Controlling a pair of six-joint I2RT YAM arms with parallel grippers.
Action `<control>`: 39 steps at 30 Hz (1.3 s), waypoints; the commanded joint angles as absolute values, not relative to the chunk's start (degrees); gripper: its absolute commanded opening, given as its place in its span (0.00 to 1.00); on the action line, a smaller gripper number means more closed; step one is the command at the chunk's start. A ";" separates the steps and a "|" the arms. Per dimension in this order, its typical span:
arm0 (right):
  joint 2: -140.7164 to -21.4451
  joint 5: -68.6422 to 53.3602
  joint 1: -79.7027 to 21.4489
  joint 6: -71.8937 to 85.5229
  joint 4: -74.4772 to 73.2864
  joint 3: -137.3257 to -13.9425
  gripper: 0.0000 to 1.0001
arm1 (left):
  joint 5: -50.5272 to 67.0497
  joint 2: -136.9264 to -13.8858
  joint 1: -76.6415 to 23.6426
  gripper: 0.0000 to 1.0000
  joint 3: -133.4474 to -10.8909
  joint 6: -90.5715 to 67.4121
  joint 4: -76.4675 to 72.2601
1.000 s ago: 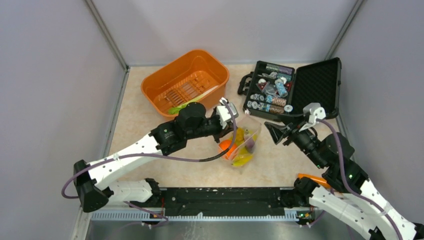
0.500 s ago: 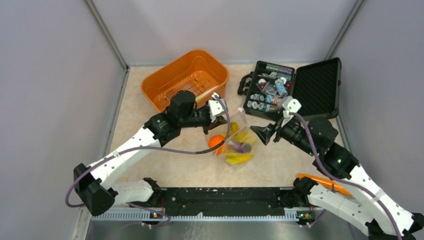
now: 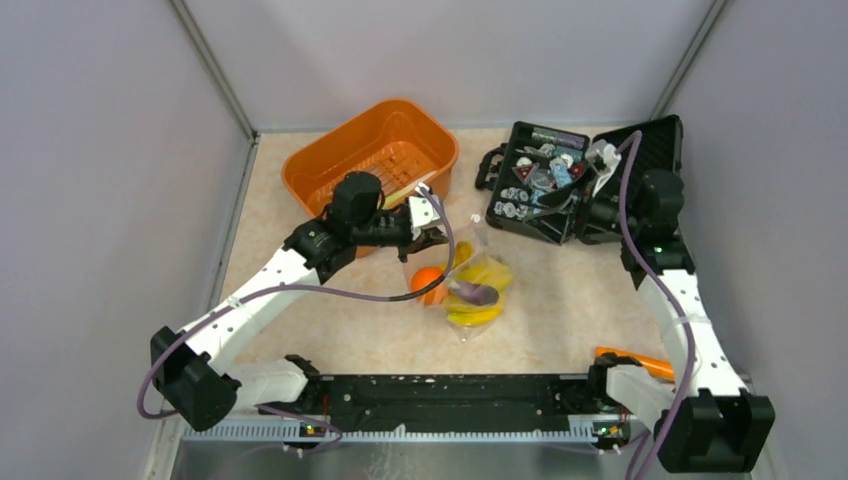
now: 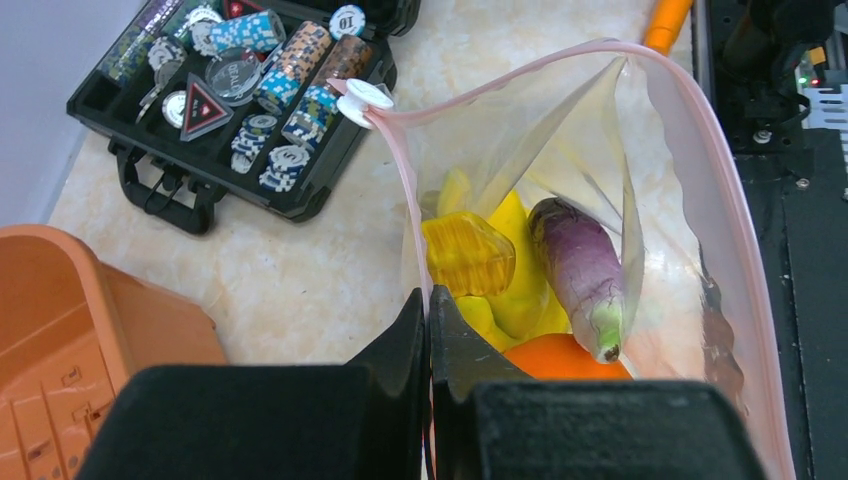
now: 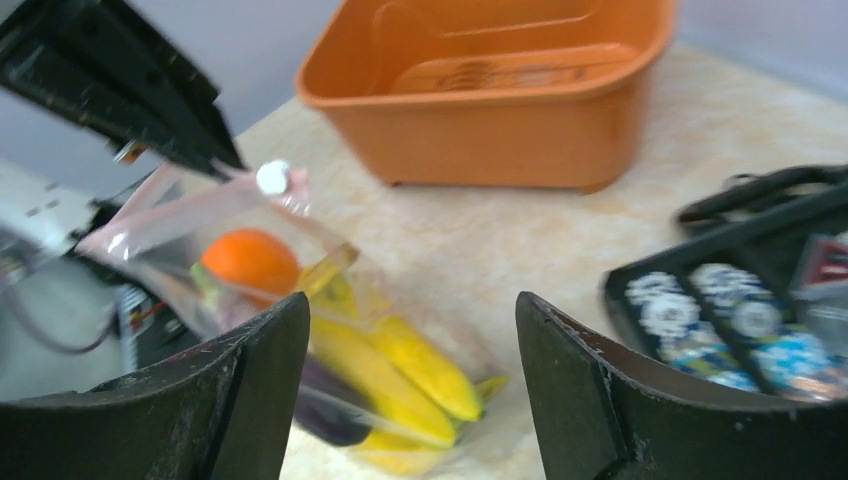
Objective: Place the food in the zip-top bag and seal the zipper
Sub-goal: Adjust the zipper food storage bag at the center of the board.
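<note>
Clear plastic zip-top bag (image 4: 670,200) hangs pinched at its mouth by the closed left tool (image 4: 428,300), with bananas (image 4: 520,290), orange (image 4: 560,360) and eggplant (image 4: 575,265) just beyond its tips, while the right tool (image 5: 410,320) has swung well away, empty and spread wide, leaving the pink zipper (image 4: 400,170) unsealed.

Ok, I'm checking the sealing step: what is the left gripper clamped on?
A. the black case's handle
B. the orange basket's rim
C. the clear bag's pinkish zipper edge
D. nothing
C: the left wrist view shows the left gripper shut on the zipper of the zip-top bag, whose mouth gapes open.
</note>
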State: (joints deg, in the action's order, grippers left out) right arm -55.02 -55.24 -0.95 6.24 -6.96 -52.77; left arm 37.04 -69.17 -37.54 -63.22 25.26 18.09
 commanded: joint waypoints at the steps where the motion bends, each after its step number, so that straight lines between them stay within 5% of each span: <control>1: -55.38 -76.23 -0.25 12.05 13.48 -46.41 0.74 | 42.83 -69.82 -36.78 0.00 -67.00 26.80 15.15; 10: -55.87 -80.78 -0.89 10.98 29.28 -39.12 0.77 | 48.17 -72.46 -36.66 0.00 -69.28 27.01 15.63; 19: -60.54 -80.37 -8.00 -0.42 15.73 -45.81 0.78 | 54.44 -75.78 -36.67 0.00 -72.83 26.23 15.62; 34: -67.08 -83.12 -8.64 3.03 15.72 -51.16 0.74 | 58.76 -78.44 -37.32 0.00 -75.86 25.84 14.94; 39: -68.78 -84.98 -9.10 3.19 12.15 -53.03 0.58 | 59.21 -80.26 -37.86 0.00 -77.68 25.97 15.56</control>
State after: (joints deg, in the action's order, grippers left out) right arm -67.51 -81.84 -8.54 4.51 13.63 -49.30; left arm 56.27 -79.55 -37.34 -74.06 25.65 18.09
